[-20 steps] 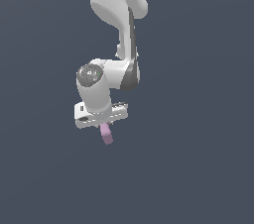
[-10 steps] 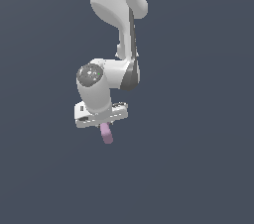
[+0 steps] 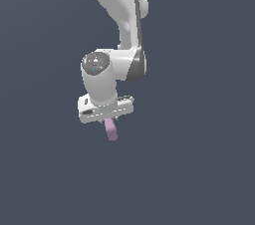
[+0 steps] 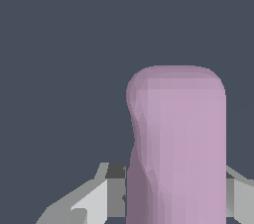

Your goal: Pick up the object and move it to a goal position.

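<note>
Below the white hand (image 3: pixel 106 118) hangs the pale pink-mauve block (image 3: pixel 111 130), its upper end pinched between the fingers, its free end pointing down and tilted slightly toward the exterior view's right. The wrist view shows the block (image 4: pixel 176 143) filling the space between two grey fingers (image 4: pixel 96 200), so the hand is clenched on it, carrying it clear of any support. Compared with half a second and a full second ago, the arm (image 3: pixel 122 25), hand and block have shifted visibly up and slightly right in the exterior view. I judge that the carry is just getting under way, though no goal marker shows. No counter or floor can be made out: the surroundings are one flat dark blue-grey field, without edges, shadows or other things.
</note>
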